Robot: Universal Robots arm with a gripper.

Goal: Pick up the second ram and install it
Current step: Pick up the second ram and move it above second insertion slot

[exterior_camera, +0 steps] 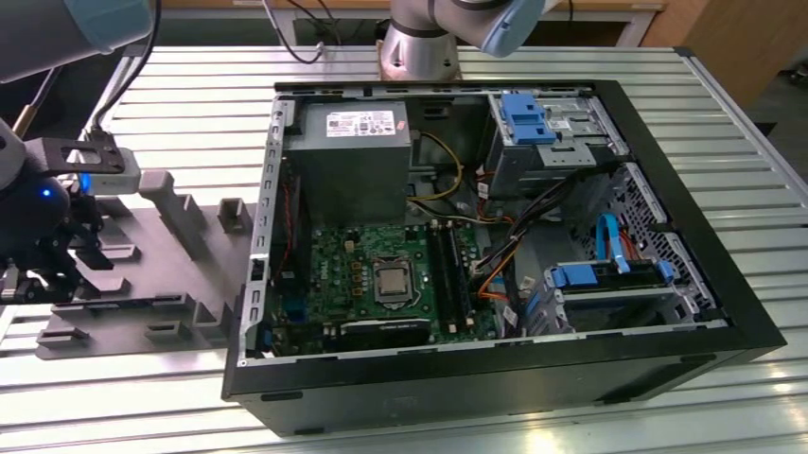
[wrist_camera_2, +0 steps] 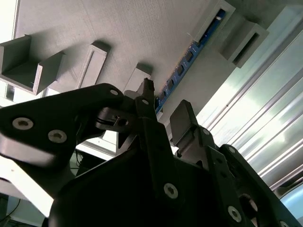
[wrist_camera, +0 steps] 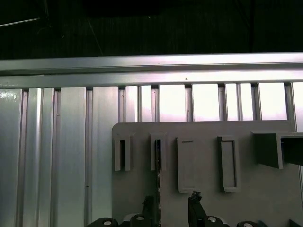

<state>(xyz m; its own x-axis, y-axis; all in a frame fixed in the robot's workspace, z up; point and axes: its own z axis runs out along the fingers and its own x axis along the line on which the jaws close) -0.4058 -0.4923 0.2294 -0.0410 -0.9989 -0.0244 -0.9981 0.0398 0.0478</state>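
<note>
1. Currently the claw (exterior_camera: 63, 260) hangs over the grey tray (exterior_camera: 139, 312) at the exterior view's left, well apart from the open computer case (exterior_camera: 707, 312).
2. Claw state: partly open. In both wrist views the two black fingers (wrist_camera: 195, 205) stand apart with a clear gap and hold nothing.
3. The memory stick (wrist_camera: 158, 156) stands on edge in a narrow slot of the tray. It is a thin dark strip, and its side shows blue in the second wrist view (wrist_camera_2: 182, 67).
4. One end of the stick runs into the gap between the fingers (wrist_camera_2: 182, 118), so the claw straddles it.
5. The stick sits closer to one finger than to the other. Contact with that finger cannot be told; the other finger is clearly apart from it.
6. The tray lies flat on the slatted metal table (exterior_camera: 165, 104), near the table's edge in the first wrist view.
7. Raised grey blocks (wrist_camera: 227, 163) with open pockets sit in a row just beside the stick's slot.
8. The case lies on its side in the middle of the table, just beside the tray.
9. Inside the case, the green motherboard (exterior_camera: 378, 274) is at the near side. The long black memory slots (exterior_camera: 448, 270) run just beside the processor socket (exterior_camera: 392, 282).
10. A grey power supply (exterior_camera: 354, 151) sits at the far side of the case, and blue drive brackets (exterior_camera: 524, 118) sit toward the exterior view's right.
</note>
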